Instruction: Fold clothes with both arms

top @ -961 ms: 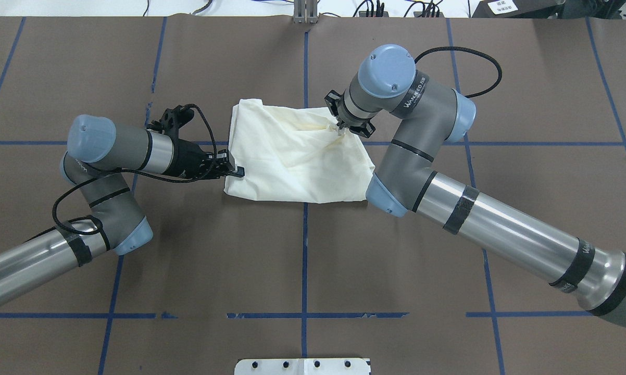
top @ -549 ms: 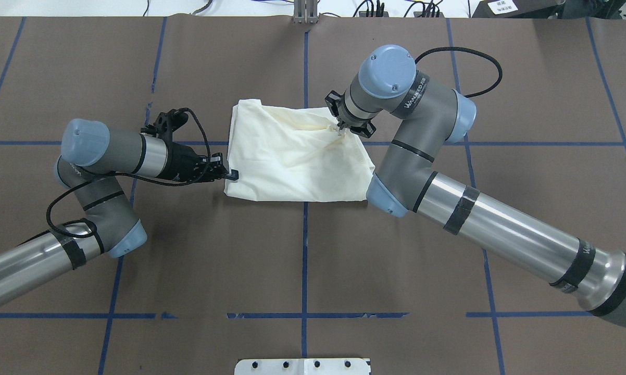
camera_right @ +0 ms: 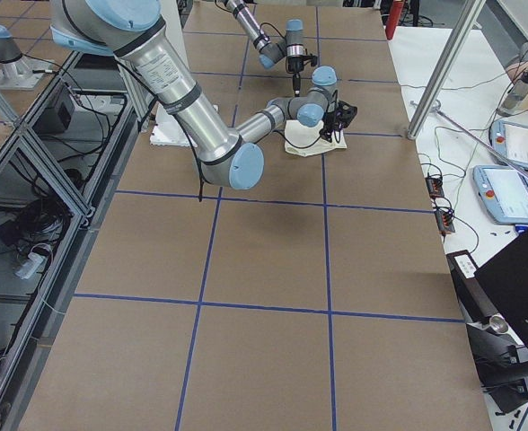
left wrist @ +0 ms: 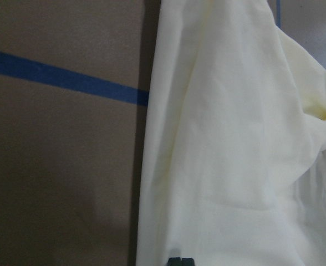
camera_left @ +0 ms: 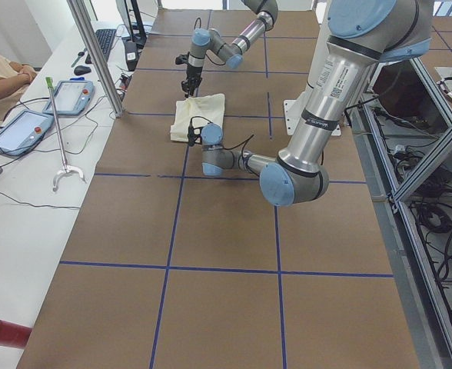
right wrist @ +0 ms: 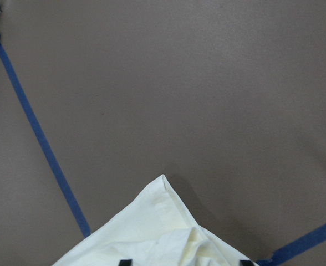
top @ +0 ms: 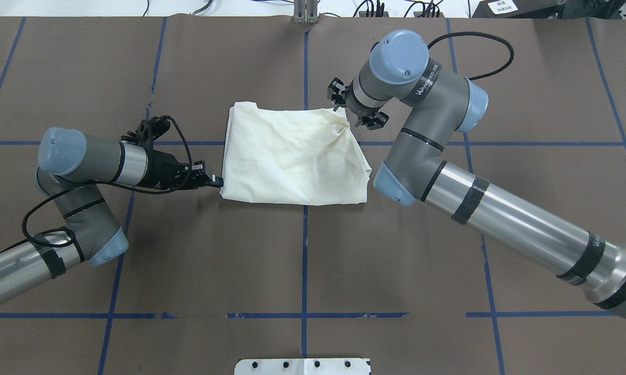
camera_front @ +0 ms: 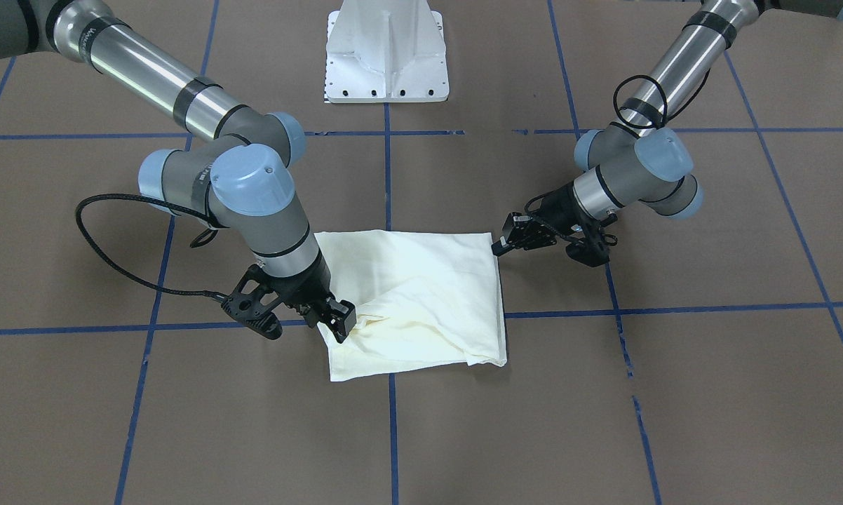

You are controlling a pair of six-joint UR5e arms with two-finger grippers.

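Note:
The cream shirt lies folded into a rough rectangle, plain side up, at the middle of the brown table; it also shows in the front view. My left gripper lies low at the shirt's left edge, near its front corner. It is shut, and in its wrist view the closed tips sit on the cloth. My right gripper hovers at the far right corner of the shirt. It is open, with the corner showing between the fingertips, apart from them.
Blue tape lines grid the brown table cover. The white pedestal base stands at the robot's side of the table. In the left side view a person sits at a side bench with tablets, behind a metal post.
The right gripper has let go of the bunched cloth and moved up and away toward the far corner. The left gripper drew back leftward, and the shirt's left edge shifted slightly with it.

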